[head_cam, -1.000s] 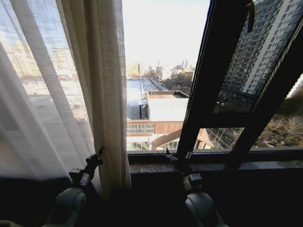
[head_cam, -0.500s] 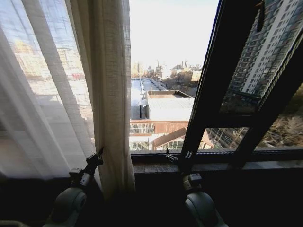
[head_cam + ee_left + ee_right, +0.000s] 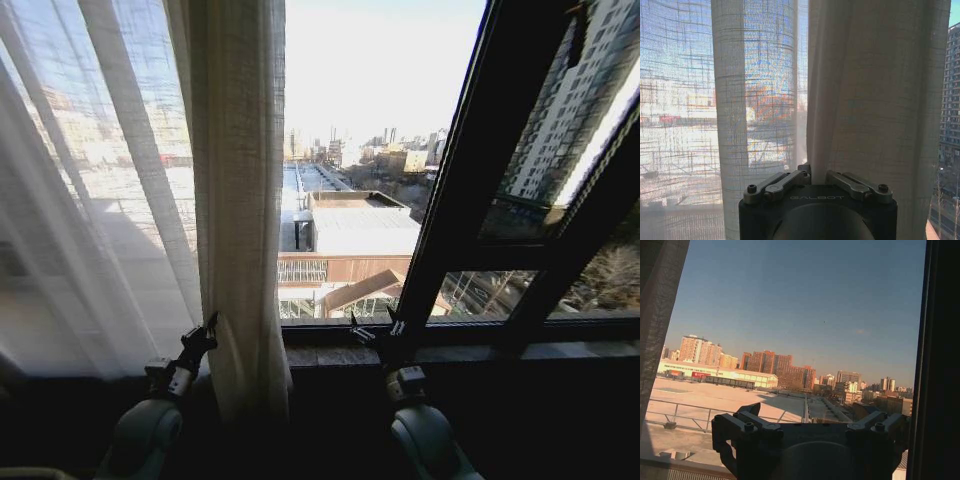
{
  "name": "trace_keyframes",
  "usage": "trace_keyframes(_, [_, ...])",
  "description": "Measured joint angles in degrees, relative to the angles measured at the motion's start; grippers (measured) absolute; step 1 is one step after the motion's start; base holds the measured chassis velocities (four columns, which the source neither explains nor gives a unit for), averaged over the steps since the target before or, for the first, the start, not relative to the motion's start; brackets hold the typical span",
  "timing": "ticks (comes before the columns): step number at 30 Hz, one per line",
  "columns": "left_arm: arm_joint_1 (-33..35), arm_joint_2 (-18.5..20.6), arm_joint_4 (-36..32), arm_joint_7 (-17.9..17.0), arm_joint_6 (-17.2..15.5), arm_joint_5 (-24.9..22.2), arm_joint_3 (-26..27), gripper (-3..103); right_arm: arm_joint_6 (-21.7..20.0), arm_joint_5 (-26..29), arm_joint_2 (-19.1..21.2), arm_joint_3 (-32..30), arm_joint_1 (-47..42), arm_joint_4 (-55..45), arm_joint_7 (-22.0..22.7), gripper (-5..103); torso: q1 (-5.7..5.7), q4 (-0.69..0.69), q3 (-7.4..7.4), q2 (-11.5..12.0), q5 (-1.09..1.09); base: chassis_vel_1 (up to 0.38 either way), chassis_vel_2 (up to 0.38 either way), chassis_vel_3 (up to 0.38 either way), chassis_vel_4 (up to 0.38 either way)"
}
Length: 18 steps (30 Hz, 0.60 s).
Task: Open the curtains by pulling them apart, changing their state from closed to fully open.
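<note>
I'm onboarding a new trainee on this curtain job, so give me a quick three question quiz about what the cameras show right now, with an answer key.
1. True or false: the curtains cover the whole window.
2. Multiple choice: the left gripper is at A) the gathered edge of the curtains, B) the dark window frame, C) the sill.
3. Fill in: through the bare glass in front of the right gripper you see a wide flat ____.

Key:
1. False. They are bunched on the robot's left, and the glass to the right of them is bare.
2. A. In the left wrist view the fabric hangs right at the gripper.
3. Rooftop.
</note>
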<state>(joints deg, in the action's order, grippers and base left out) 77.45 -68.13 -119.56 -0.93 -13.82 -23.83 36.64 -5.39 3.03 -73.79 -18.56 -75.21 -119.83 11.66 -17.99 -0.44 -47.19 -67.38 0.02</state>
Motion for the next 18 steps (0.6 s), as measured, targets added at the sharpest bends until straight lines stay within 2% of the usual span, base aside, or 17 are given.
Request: trace_keyframes(18, [0.1,-0.5,0.1,0.0,0.0,0.1,0.0,0,0.3,0.0,-0.2,0.6,0.3,0.6,-0.1,100,0.00,0.00,0.00,0.0,0.00,0.000,0.000,0.000,0.000])
